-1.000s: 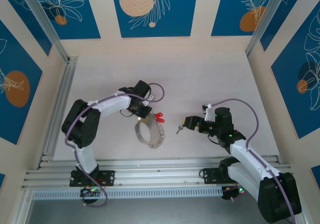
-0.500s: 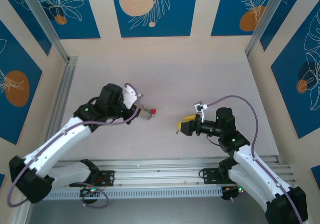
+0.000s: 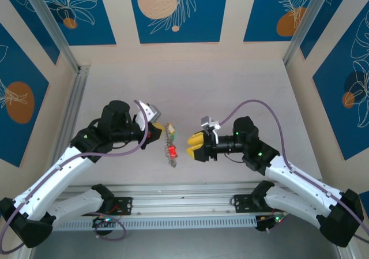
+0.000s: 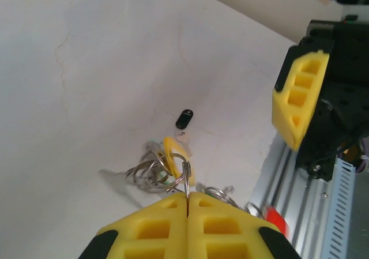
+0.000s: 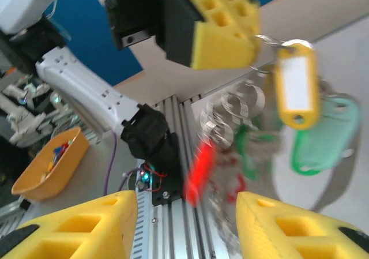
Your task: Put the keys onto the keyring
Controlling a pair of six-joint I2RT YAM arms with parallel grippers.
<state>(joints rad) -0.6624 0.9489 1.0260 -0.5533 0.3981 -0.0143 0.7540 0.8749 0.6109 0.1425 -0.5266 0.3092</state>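
Grey keyring (image 3: pixel 170 139) hangs upright, edge-on.

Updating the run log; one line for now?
left gripper: jaws shut on keyring | right gripper: jaws open, empty | black key: on table

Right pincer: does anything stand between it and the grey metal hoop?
Nothing visible does: the open right pincer faces the thin grey metal hoop across a bare gap, while the left pincer pinches it.
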